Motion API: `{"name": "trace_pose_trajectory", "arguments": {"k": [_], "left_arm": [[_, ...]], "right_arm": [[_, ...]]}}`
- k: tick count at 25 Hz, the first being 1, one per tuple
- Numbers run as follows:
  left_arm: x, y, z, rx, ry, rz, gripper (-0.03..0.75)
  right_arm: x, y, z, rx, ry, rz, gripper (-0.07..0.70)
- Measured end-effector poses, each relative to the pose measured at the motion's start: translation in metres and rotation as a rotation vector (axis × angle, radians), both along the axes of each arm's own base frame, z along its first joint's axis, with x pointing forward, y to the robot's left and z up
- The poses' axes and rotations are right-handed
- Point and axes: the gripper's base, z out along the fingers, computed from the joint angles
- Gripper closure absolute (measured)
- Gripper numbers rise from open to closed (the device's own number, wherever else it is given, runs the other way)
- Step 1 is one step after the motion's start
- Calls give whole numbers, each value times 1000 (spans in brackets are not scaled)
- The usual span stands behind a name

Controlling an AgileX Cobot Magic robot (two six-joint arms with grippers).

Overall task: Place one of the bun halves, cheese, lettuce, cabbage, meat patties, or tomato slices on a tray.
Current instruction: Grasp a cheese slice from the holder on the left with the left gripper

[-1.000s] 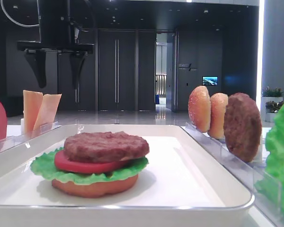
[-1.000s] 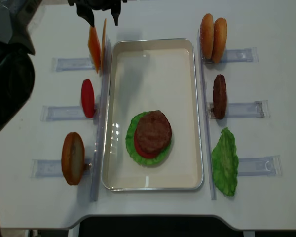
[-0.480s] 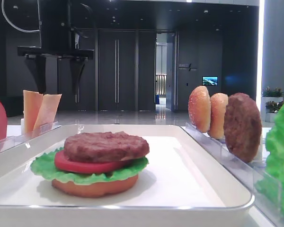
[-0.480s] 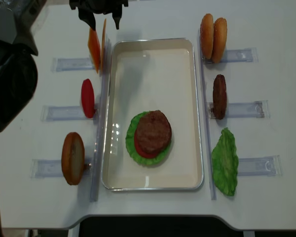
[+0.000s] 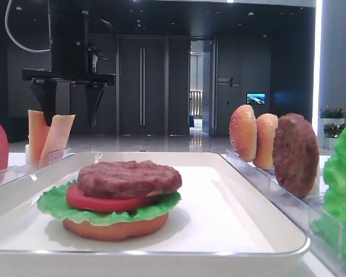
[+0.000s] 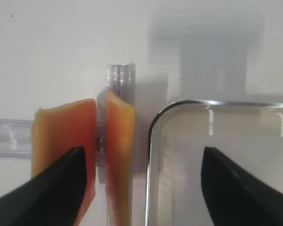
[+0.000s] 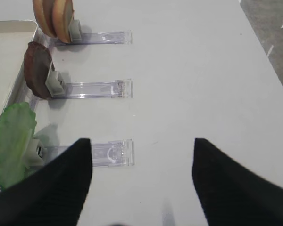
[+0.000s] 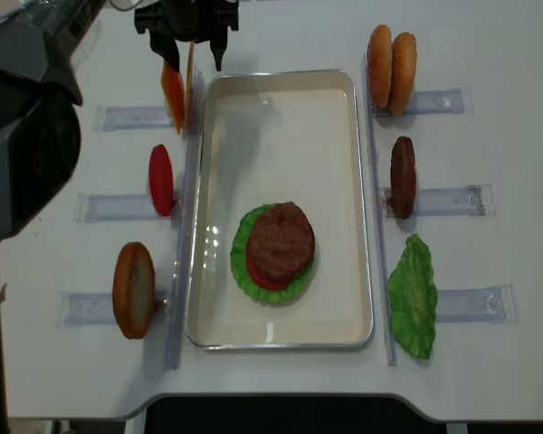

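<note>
Two orange cheese slices stand on edge in a clear rack left of the white tray. The paler cheese is the one nearer the tray. My left gripper hangs open with its fingertips down either side of the paler one. In the left wrist view the pale slice and the tray rim lie between its fingers, and the left finger overlaps the darker slice. On the tray sits a stack of bun, lettuce, tomato and patty. My right gripper is open over bare table.
Clear racks flank the tray. On the left stand a tomato slice and a bun half. On the right stand two bun halves, a patty and a lettuce leaf.
My left gripper has come down toward the cheese slices, staying open. Nothing on the table has moved.
</note>
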Motion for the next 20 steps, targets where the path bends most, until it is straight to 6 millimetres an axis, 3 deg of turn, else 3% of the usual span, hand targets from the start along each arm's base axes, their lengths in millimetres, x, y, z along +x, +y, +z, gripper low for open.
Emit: {"name": "trace_pose_trajectory", "arguments": {"k": [4, 12, 20], "left_arm": [[0, 0, 0, 0, 0, 0, 158], [0, 0, 0, 0, 0, -1, 277], [0, 0, 0, 4, 2, -17, 326]], "right_arm": [[0, 0, 0, 0, 0, 0, 191], [0, 0, 0, 0, 0, 0, 191], [0, 0, 0, 0, 0, 0, 191]]}}
